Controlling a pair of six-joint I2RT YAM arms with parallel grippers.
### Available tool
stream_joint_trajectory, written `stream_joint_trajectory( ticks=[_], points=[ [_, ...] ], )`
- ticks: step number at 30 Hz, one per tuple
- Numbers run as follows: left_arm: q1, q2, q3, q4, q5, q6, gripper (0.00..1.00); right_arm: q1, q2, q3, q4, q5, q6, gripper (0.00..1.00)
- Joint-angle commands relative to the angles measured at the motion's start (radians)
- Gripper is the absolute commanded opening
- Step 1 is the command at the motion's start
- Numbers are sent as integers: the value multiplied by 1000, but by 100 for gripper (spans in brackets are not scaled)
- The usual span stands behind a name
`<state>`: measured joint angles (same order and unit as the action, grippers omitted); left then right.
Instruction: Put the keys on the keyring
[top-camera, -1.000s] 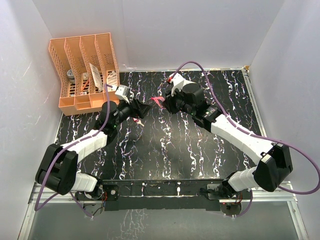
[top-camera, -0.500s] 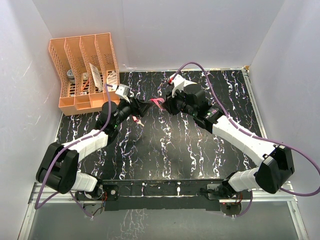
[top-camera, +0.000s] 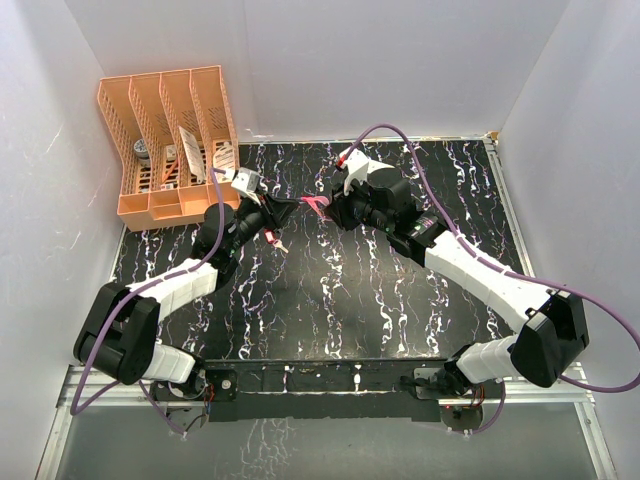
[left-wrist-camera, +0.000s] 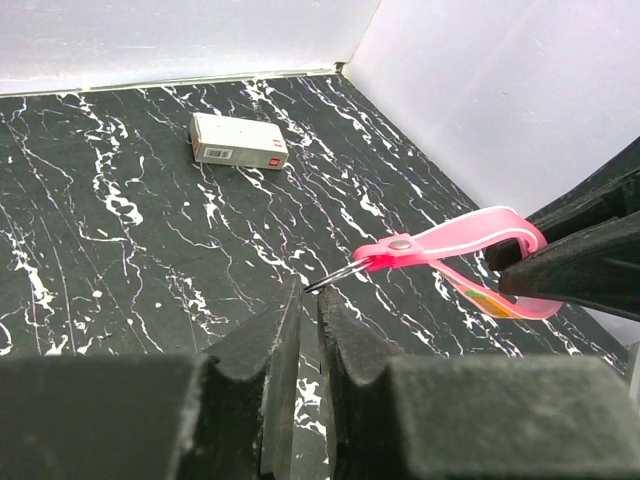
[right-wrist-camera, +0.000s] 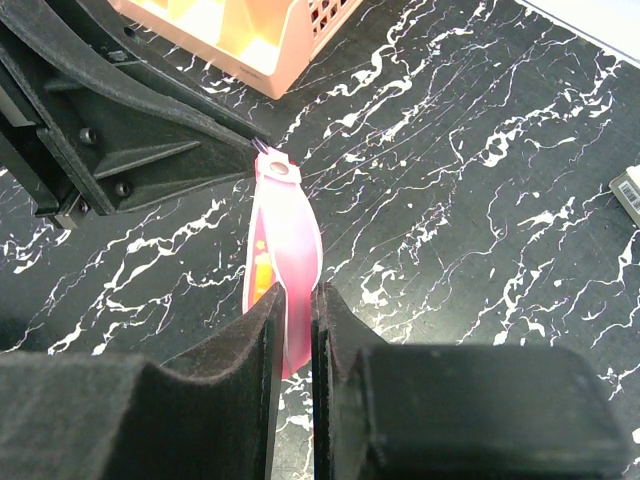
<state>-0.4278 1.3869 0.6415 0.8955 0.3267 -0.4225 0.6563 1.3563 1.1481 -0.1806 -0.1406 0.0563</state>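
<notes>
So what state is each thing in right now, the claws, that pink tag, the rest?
keyring: held above the table, no key seen on it.
right gripper: shut on its pink tag.
left gripper: closed to a slit at the metal ring.
key: loose on the table.
white box: lying flat.
orange rack: upright.

Just right of the orange rack (top-camera: 170, 140), off its near corner, the left gripper (left-wrist-camera: 310, 297) and right gripper (right-wrist-camera: 293, 297) stand tip to tip with the keyring (left-wrist-camera: 420, 243) bridging them, so nothing passes between. Farther right of the rack, the marbled table (top-camera: 330, 300) lies open except for a white box (left-wrist-camera: 238, 140).
</notes>
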Motion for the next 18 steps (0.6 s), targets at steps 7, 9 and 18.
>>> stream_joint_trajectory(
  ticks=[7,9,18],
  points=[
    [-6,-14,-16,118,21,-7,0,-2,-13,-10,35,51,-1,13],
    [-6,-14,-16,123,24,-12,0,-2,-13,-11,38,52,0,13],
    [-6,-14,-19,139,28,-24,0,-2,-25,-16,45,52,1,13]
  ],
)
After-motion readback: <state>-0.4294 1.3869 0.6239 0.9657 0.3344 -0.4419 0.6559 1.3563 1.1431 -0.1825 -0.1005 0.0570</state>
